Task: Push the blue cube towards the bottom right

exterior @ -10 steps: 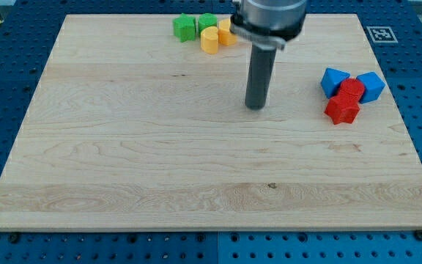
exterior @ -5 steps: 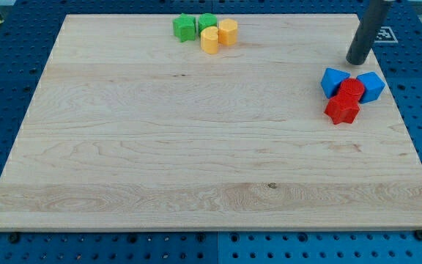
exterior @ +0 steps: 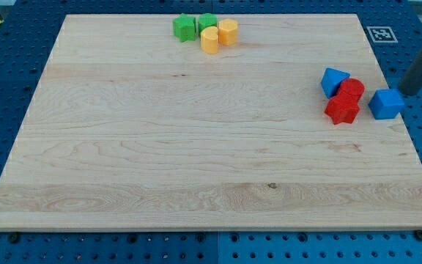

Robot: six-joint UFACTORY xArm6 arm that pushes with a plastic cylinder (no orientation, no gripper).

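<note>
My tip (exterior: pixel 409 93) sat just up-right of the blue cube (exterior: pixel 386 104), at the surface's (exterior: pixel 196 147) right edge.
My tool was a bare rod with nothing to open or close, and it held nothing. The blue cube stood a small gap right of the two red blocks (exterior: pixel 345 101), near that edge; I judged the push begun, with much travel toward the bottom right left. I counted two blue blocks, including the other blue block (exterior: pixel 333 80), two red, two green (exterior: pixel 195 26) and two yellow blocks (exterior: pixel 219 36).
</note>
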